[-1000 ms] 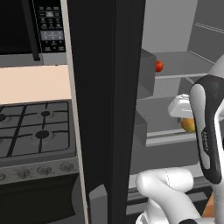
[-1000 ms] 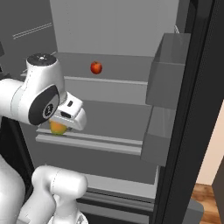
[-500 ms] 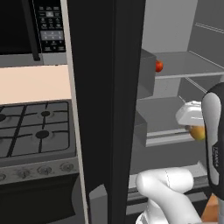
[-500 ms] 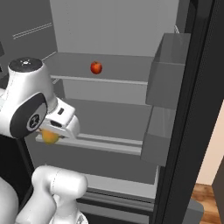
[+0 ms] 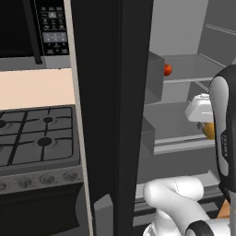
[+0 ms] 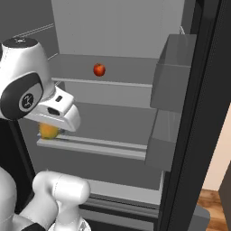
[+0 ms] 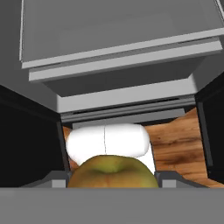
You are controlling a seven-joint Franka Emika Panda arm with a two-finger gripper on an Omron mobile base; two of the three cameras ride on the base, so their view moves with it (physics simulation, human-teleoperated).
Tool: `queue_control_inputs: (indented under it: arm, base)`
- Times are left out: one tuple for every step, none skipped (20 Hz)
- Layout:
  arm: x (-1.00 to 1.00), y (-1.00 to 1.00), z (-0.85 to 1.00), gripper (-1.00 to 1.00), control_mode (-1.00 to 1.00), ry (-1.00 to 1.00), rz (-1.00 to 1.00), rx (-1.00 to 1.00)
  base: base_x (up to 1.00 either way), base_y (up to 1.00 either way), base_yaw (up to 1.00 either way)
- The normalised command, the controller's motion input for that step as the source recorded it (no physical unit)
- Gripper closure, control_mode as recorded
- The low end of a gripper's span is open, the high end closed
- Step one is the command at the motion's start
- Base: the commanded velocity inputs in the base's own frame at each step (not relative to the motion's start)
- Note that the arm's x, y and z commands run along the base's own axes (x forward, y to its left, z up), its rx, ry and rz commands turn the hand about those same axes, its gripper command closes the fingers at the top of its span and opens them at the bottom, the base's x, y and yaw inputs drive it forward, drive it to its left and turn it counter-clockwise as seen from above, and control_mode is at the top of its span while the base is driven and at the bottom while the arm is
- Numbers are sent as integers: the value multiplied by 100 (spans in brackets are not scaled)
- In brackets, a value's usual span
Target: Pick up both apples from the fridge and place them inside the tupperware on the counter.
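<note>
The two-finger gripper [image 7: 112,181] is clamped on the small round yellow-orange apple [image 7: 112,171], just outside the grey fridge shelves [image 6: 90,145]. The small round red apple [image 6: 99,69] rests on the upper shelf [image 6: 117,83].

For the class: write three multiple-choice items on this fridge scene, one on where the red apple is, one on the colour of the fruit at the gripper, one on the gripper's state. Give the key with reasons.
1. Where is the red apple?
A. on an upper shelf of the fridge
B. on the stove
C. on the floor

2. What colour is the yellow-orange apple at the gripper?
A. blue
B. yellow-orange
C. white

3. What is the gripper's state?
A. wide open and bare
B. shut on the yellow-orange apple
C. shut on the red apple

Key: 1 A, it sits alone on the upper grey shelf. 2 B, the hand view shows its skin between the gripper's fingers. 3 B, the fruit fills the gap between the fingers, while the red one stays on its shelf.
</note>
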Motion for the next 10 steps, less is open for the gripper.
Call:
queue_control_inputs:
  arm:
    - [-11,0,11,100,-100,2,0,-2]
    - [-26,0,0,100,-100,0,0,0]
    - [0,0,0,100,100,0,0,0]
    - [0,0,0,100,100,0,0,0]
    - [0,0,0,100,100,0,0,0]
    - [0,0,0,100,100,0,0,0]
    - [0,0,0,100,100,0,0,0]
    - [0,0,0,100,100,0,0,0]
    - [0,0,0,100,100,0,0,0]
    - [0,0,0,100,100,0,0,0]
  base:
    - [0,0,0]
    - [0,0,0]
    - [-44,1,0]
    - [-70,3,0]
    - [-72,11,0]
    - [-80,16,0]
    - [-87,21,0]
    - [-89,24,0]
    - [-93,28,0]
    - [-96,33,0]
